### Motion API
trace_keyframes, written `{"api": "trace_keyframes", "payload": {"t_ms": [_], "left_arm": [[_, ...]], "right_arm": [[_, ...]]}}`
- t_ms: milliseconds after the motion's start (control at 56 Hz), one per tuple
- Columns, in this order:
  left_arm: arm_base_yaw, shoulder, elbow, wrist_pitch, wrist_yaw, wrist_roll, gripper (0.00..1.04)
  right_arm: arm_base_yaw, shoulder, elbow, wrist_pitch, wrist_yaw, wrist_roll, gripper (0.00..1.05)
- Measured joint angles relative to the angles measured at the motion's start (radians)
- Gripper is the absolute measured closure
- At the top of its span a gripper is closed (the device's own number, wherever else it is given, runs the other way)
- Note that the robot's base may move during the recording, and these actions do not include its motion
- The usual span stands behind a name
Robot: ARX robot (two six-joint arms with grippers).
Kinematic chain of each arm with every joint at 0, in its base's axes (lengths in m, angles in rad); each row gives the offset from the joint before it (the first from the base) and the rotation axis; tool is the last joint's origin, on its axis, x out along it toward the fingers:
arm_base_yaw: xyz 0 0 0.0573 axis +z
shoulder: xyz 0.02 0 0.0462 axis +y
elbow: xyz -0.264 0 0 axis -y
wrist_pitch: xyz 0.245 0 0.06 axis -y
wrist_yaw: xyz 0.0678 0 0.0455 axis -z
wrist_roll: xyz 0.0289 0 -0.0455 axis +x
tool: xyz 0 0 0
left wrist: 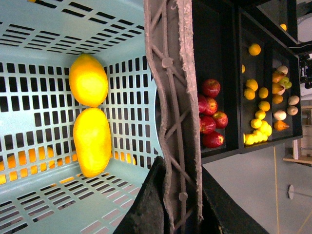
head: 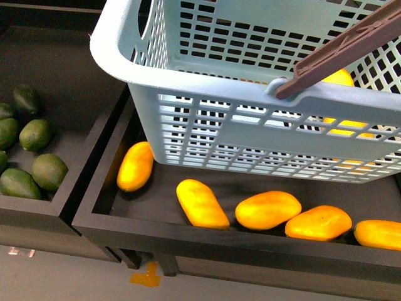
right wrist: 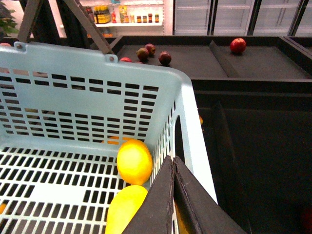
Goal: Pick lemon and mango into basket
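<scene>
Left gripper (left wrist: 181, 190) is clamped on the brownish handle (left wrist: 170, 87) of the basket (head: 250, 132), one dark finger on each side of the bar, and the basket hangs clear above the black bins; right gripper (right wrist: 172, 163) has its two dark fingers pressed flat together with nothing visible between them, sitting at the rim of the basket's end wall, the one with the oval cut-out.

Inside the basket, the lemon (left wrist: 87, 80) and the mango (left wrist: 91, 141) lie on the slotted floor, end to end and touching; the right wrist view puts both close to that end wall, the lemon (right wrist: 134, 161) just beyond the mango (right wrist: 124, 209); from the front, yellow shows through the lattice at the basket's right end, under the handle (head: 351, 47).

Below the basket, a long black bin (head: 207, 241) holds five loose mangoes (head: 202, 204): four in a row along its near edge, one tilted toward its left edge; the neighbouring bin to the left carries dark green avocados (head: 34, 135), gathered at its left side.

In the left wrist view, beyond the handle, red apples (left wrist: 210, 114) cluster in one bin; small yellow fruit (left wrist: 258, 114) lies in the bin past it.
</scene>
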Motion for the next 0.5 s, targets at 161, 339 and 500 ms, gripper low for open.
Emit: {"api": "trace_keyframes", "payload": {"t_ms": [161,339,500], "left_arm": [[0.000,0.000,0.000,0.000,-0.005,0.002,0.97],[0.000,0.000,0.000,0.000,-0.004,0.002,0.97],[0.000,0.000,0.000,0.000,-0.005,0.001,0.97]], "right_arm": [[0.000,-0.069,-0.064,-0.017,0.000,0.000,1.03],[0.000,-0.232,-0.087,-0.149,0.000,0.000,1.03],[0.000,-0.343,-0.089,-0.247,0.000,0.000,1.03]]}}
